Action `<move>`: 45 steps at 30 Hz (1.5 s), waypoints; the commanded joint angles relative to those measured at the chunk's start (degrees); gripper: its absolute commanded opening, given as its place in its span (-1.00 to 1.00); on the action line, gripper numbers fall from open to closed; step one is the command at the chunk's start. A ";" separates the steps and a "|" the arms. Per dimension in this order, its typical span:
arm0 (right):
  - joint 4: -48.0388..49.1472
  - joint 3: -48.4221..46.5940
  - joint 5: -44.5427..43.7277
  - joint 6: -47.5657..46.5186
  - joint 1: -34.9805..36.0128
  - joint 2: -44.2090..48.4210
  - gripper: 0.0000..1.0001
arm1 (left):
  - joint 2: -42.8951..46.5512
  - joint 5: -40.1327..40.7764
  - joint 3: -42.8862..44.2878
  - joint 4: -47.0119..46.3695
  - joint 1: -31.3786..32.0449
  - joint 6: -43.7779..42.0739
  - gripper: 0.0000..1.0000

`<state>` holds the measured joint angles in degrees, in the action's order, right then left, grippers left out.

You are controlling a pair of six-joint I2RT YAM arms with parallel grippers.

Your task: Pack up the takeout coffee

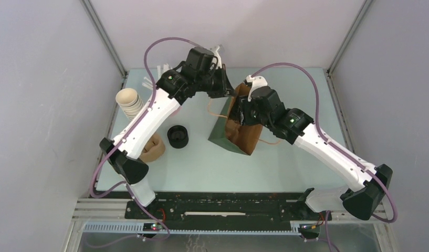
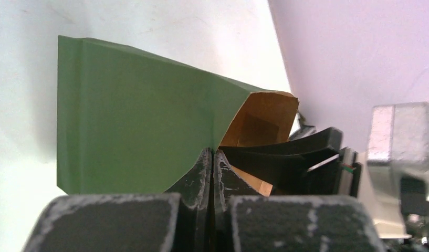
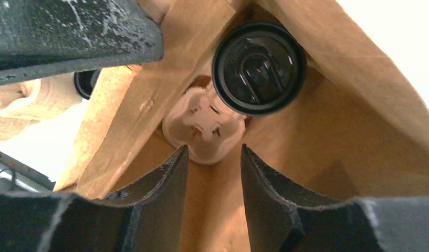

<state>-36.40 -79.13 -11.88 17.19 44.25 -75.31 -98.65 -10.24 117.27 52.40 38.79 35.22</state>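
Inside the green paper bag point(image 1: 221, 137), whose lining is brown kraft, I see the takeout coffee point(image 3: 259, 68), a small paper cup under a round black plastic lid. It is deep at the bottom of the bag. Its lid faces my right wrist camera. Just beside it, touching its edge, lies a moulded pulp cup carrier point(image 3: 199, 123) with an empty well showing. I cannot tell whether the cup is seated in another well.

My right gripper point(image 3: 213, 151) reaches into the bag's mouth. Its jaws stand about half apart with nothing between them, and the fingertips are above the carrier, clear of the cup.

My left gripper point(image 2: 213, 163) is closed tight on the bag's rim, where the green outside meets the brown inside. The paper runs down into the pinch.

From overhead, the bag sits near the middle of the pale counter point(image 1: 201, 168), with both arms meeting over it. Well apart to the left are a stack of loose black lids point(image 1: 178, 136), a stack of lidless cream cups point(image 1: 129, 102) and a pile of tan pulp carriers point(image 1: 153, 149) partly hidden by the left arm.
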 commanded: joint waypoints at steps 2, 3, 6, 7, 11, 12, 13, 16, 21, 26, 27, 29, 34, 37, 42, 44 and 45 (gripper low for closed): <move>8.55 3.98 -3.91 -1.21 0.14 0.43 -0.03 | 3.62 -8.24 -9.25 -13.38 0.20 9.19 -1.00; 8.55 3.96 -5.00 -1.07 0.14 -0.31 -0.04 | 3.83 -8.69 -10.41 -14.54 0.04 10.28 -1.00; 8.86 5.71 -7.55 -1.08 0.10 -2.04 -0.01 | 3.98 -10.58 -12.73 -16.33 -1.15 13.14 -1.00; 9.09 6.41 -8.18 -1.29 0.08 -2.48 0.00 | 4.10 -11.00 -13.62 -16.74 -1.39 13.58 -1.00; 7.84 6.80 -10.67 0.47 -0.17 -3.95 -0.04 | 5.58 -13.01 -19.28 -21.79 -1.86 16.81 -1.00; 7.33 6.80 -11.25 1.23 -0.13 -4.30 -0.06 | 6.10 -13.31 -20.57 -23.25 -1.94 17.76 -1.00; 6.58 6.73 -11.33 1.77 -0.13 -4.66 -0.10 | 6.63 -13.20 -21.43 -24.23 -1.96 18.31 -1.00; 2.49 6.98 -13.39 4.36 -0.28 -4.36 -0.13 | 7.62 -12.37 -21.84 -25.78 -2.00 18.65 -1.00; 3.96 5.94 -10.39 5.09 -2.85 -6.21 -0.18 | 8.79 -12.43 -24.56 -29.81 -1.96 21.58 -1.00; 2.83 2.94 -9.69 8.85 -4.47 -9.55 -0.29 | 10.54 -12.10 -28.76 -33.19 -2.56 24.08 -1.00; 3.13 2.89 -9.42 8.54 -4.64 -10.04 -0.30 | 10.72 -12.36 -29.51 -33.84 -2.88 24.52 -1.00; 2.87 2.76 -9.90 8.68 -5.02 -10.58 -0.29 | 10.75 -12.97 -30.42 -34.47 -3.41 25.11 -1.00; -0.26 2.32 -12.84 8.78 -5.56 -10.43 -0.25 | 10.54 -13.57 -30.61 -34.77 -3.86 25.34 -1.00; -0.11 2.78 -11.35 8.67 -6.18 -11.46 -0.26 | 10.49 -13.49 -30.74 -34.97 -4.28 25.42 -1.00; 1.13 3.01 -9.49 8.12 -5.90 -13.46 -0.25 | 10.62 -13.93 -31.52 -35.35 -4.59 25.53 -1.00; 0.21 2.98 -9.73 8.43 -5.93 -13.72 -0.25 | 10.75 -14.07 -31.71 -35.35 -4.88 25.44 -1.00; -0.15 3.02 -9.74 8.36 -5.89 -13.87 -0.25 | 10.87 -14.07 -31.86 -35.34 -5.01 25.52 -1.00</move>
<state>-35.66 -74.43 -21.82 24.60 38.37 -88.40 -90.85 -22.41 86.39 20.62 34.54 59.99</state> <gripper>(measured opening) 0.374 0.019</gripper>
